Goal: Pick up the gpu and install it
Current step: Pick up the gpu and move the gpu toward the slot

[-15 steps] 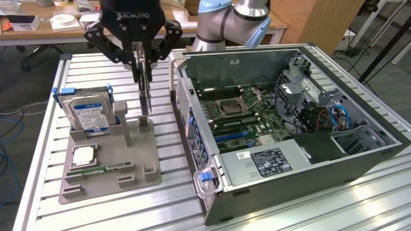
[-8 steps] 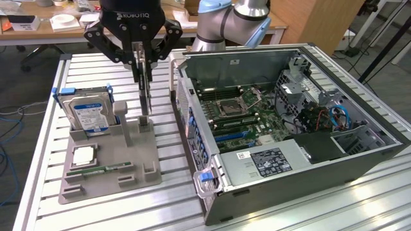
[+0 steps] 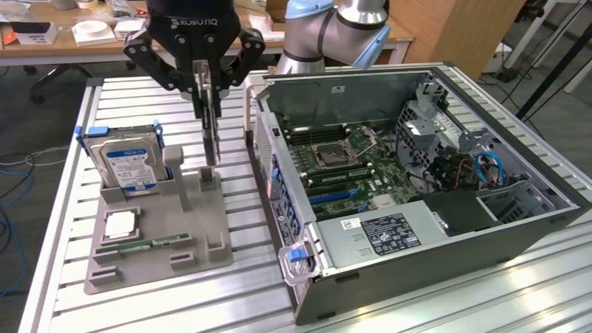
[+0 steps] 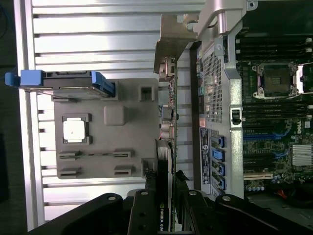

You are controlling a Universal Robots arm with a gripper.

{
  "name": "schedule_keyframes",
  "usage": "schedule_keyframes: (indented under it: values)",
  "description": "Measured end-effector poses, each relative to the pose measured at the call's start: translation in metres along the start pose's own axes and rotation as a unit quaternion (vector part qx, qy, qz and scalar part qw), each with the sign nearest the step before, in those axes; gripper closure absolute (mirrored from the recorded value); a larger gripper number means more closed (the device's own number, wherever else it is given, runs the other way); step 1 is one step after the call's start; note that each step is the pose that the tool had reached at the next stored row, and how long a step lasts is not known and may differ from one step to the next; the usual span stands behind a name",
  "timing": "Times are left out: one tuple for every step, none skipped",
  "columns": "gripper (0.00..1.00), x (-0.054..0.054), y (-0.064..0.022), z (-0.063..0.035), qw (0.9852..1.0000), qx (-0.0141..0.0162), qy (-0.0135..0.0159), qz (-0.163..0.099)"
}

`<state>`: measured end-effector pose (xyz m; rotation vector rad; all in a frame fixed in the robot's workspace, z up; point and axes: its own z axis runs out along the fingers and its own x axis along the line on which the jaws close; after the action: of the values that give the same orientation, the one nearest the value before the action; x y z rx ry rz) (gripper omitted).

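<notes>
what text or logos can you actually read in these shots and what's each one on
"ROBOTIQ": on the body of the hand, first letter partly unclear.
"NVIDIA": on the graphics card held in the hand; the letters after it are unreadable.
Label on the hard drive: too small to read.
Black sticker in the computer: print too small to read.
</notes>
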<state>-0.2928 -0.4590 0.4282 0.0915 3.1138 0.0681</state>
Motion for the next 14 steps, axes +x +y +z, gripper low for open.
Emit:
schedule_keyframes:
  values:
    - [0.74,-0.0004,0.0000,0.0000,1.0000,0.0000,0.0000,0.000]
    - [0.74,-0.0007,0.0000,0.0000,1.0000,0.0000,0.0000,0.000]
    - [0.74,-0.0010,0.0000,0.0000,1.0000,0.0000,0.0000,0.000]
    - [0.74,-0.0012,0.0001,0.0000,1.0000,0.0000,0.0000,0.000]
    - [0.74,-0.0015,0.0001,0.0000,1.0000,0.0000,0.0000,0.000]
    - [0.74,-0.0018,0.0001,0.0000,1.0000,0.0000,0.0000,0.000]
    - [0.74,-0.0020,0.0001,0.0000,1.0000,0.0000,0.0000,0.000]
    - [0.74,-0.0022,0.0001,0.0000,1.0000,0.0000,0.0000,0.000]
    - [0.74,-0.0024,0.0001,0.0000,1.0000,0.0000,0.0000,0.000]
    - [0.74,-0.0026,0.0002,0.0000,1.0000,0.0000,0.0000,0.000]
    - [0.74,-0.0029,0.0002,0.0000,1.0000,0.0000,0.0000,0.000]
    - [0.74,-0.0033,0.0002,0.0000,1.0000,0.0000,0.0000,0.000]
    - [0.74,-0.0036,0.0002,0.0000,1.0000,0.0000,0.0000,0.000]
    - [0.74,-0.0041,0.0002,0.0000,1.0000,0.0000,0.0000,0.000]
